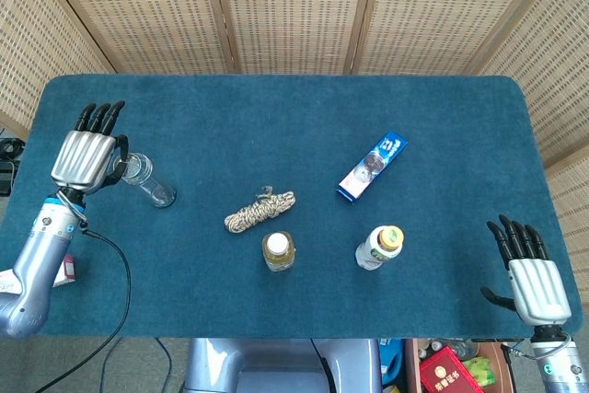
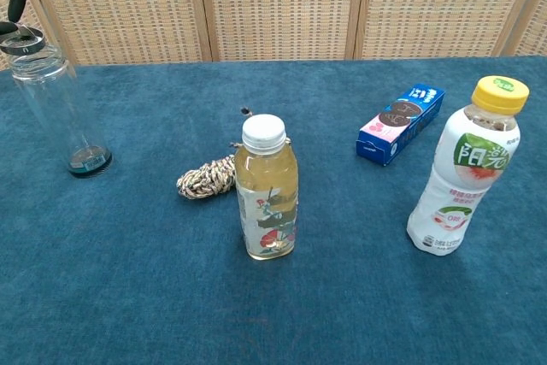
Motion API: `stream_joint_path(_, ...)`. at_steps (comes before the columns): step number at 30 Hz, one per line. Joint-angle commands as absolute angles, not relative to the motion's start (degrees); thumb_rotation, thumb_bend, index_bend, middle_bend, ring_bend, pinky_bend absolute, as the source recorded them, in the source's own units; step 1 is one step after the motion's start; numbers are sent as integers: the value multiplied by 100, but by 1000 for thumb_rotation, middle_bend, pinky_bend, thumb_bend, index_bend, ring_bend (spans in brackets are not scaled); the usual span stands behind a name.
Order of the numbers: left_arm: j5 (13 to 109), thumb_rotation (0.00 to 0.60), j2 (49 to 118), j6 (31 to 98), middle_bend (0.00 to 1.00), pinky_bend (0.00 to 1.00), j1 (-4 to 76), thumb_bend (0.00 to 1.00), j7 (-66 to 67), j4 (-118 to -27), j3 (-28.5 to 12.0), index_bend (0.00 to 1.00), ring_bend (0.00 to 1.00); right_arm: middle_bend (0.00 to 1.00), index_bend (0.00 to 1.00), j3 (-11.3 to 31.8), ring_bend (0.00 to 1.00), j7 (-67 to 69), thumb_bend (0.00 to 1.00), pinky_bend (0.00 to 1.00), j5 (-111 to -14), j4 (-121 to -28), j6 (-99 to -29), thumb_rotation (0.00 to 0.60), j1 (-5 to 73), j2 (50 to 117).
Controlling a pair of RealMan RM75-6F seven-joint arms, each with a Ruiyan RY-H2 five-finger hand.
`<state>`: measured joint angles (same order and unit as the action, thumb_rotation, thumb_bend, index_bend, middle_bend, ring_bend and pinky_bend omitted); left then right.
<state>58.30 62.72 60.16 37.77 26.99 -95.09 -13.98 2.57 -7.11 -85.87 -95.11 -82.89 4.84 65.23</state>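
Nearest the robot, the right hand [image 1: 537, 275] hovers above the near right edge of the blue surface [image 1: 276, 117], palm down, fingers spread and holding nothing, well apart from everything else. Just beyond stand the amber bottle with a white cap [image 2: 266, 188] and the white bottle with a yellow cap [image 2: 466, 165], with a coil of rope [image 2: 206, 177] lying close behind the amber one and a blue biscuit packet [image 2: 400, 122] lying further back. Out at the far left, the clear glass jar [image 2: 55, 104] stands upright near the left hand [image 1: 85, 153], whose fingertips sit at the separate metal lid; it appears to pinch the lid, though the contact is small and partly hidden. The risk seems plain: the jar rests on the edge of its base, so a slipping pinch or a sideways pull could topple it and send it rolling. The left forearm angles in from the near left, back of the hand upward, fingers pointing away.
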Motion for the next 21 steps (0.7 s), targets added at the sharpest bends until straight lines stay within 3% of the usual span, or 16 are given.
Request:
stream_joint_path(1,5804,600,6297,6016,0,0,3806,415,2715,-9469,-1384,632,0,0,0,264,0,-702,24,35,-8583,-9516,-8293,600,485,6517)
stream_joint_path(21,5587,600,6565,6011,0,0,3922,415,2695,-9190,-1269,632,0,0,0,266,0,-708,24,34,-8531,-9497,-8251,600,496,6529)
